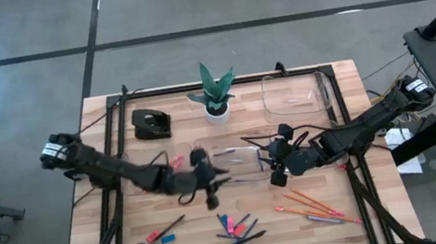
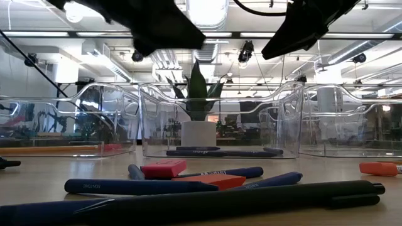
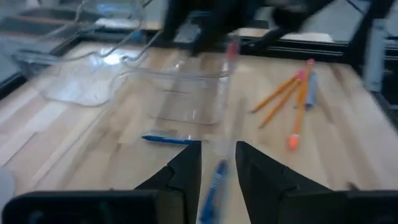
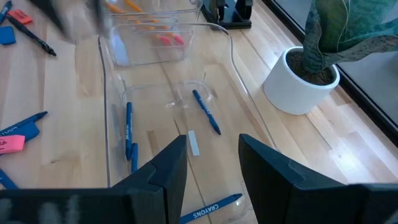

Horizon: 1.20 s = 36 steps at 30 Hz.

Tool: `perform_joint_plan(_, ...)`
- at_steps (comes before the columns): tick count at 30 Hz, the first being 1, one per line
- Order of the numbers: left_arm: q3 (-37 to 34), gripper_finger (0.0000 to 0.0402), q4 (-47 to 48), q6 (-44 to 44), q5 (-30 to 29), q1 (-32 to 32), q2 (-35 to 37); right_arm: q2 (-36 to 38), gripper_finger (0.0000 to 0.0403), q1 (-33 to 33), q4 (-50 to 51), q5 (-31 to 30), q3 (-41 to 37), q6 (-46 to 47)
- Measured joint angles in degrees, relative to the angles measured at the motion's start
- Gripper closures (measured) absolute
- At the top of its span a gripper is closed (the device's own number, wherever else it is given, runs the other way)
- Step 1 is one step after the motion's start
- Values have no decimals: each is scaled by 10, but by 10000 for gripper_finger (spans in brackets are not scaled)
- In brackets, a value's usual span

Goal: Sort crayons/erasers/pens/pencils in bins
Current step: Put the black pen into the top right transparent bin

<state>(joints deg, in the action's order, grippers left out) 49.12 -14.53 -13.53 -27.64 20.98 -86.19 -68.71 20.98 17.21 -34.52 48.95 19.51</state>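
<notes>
Your left gripper (image 3: 217,165), fingers parted, is empty over the clear bin (image 1: 240,160) at mid-frame. Your right gripper (image 4: 212,163) hangs open and empty above short blue crayons (image 4: 206,112) there.

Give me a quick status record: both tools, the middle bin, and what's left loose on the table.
left tool: open, beside the middle bin, a blue crayon loose below its fingers
right tool: open, empty, over the middle bin
middle bin: holds several blue crayons
pencils: loose on the table, right front
front centre pile: mixed sticks and erasers, not binned
plant pot: behind the bin, clear of both arms
</notes>
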Motion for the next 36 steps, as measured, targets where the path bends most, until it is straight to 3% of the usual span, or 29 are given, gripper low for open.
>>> perform_joint_plan(4, 0, 317, 62, -71, -75, 80, 12, 0, 266, 0, 0, 0, 0, 0)
perform_joint_plan(7, 0, 317, 140, -175, -124, 127, 15, 0, 266, 0, 0, 0, 0, 0)
perform_joint_plan(13, 0, 317, 284, -452, -125, 198, 16, 0, 266, 0, 0, 0, 0, 0)
perform_joint_plan(19, 0, 317, 359, -640, -18, 239, 3, 0, 266, 0, 0, 0, 0, 0)
perform_joint_plan(27, 0, 317, 400, -767, 162, 260, -22, 0, 266, 0, 0, 0, 0, 0)
perform_joint_plan(36, 28, 317, 536, -807, 189, 276, -22, 0, 266, 0, 0, 0, 0, 0)
